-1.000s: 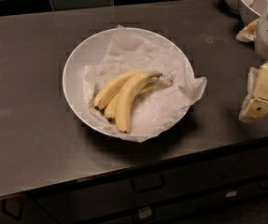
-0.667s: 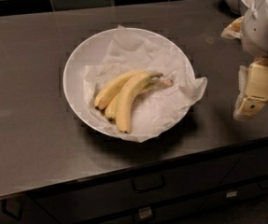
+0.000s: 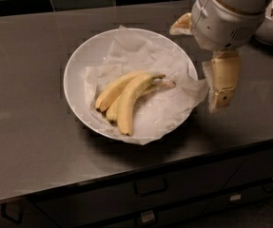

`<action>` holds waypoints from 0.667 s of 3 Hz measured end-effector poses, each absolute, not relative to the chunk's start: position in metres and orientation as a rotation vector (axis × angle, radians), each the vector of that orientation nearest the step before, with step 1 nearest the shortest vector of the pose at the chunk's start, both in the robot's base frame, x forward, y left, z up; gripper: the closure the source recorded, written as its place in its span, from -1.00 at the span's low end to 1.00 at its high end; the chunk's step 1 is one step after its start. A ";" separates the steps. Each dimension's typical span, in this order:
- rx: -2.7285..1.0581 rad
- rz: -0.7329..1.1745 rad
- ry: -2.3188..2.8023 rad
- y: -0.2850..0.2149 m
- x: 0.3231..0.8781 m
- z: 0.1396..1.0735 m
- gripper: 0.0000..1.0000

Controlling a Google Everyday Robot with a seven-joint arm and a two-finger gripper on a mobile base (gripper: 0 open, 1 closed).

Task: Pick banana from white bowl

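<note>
gripper (image 3: 197,66) sits at the right edge of the white bowl (image 3: 71,75), above the rim. its two fingers (image 3: 224,77) are spread wide apart and hold nothing. the banana (image 3: 126,97), a small bunch joined at a brownish stem, lies left of centre in the bowl on crumpled white paper (image 3: 167,112), well apart from the gripper.

risks for you:
- the paper overhangs the rim right by the lower finger. if you sweep in low you likely snag it and drag the bunch or the bowl.
- the bunch is curved and lies flat. a grasp at the stem end probably slips or tears one banana off, so go for the thick middle.
- if you come down too hard, the fingers hit the glossy bowl and it may skid on the dark counter (image 3: 29,137).

containers: the white bowl holds only the paper and the banana. a second white dish (image 3: 271,31) is at the top right edge, contents unclear.
</note>
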State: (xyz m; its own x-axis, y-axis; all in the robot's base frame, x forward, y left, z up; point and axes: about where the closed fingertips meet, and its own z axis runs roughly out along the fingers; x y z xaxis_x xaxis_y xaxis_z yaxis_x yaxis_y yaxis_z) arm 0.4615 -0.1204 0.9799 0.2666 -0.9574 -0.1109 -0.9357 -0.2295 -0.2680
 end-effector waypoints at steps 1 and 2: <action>-2.261 -0.111 1.744 -0.120 0.461 0.980 -1.00; -2.354 -0.081 1.667 -0.092 0.474 0.971 -1.00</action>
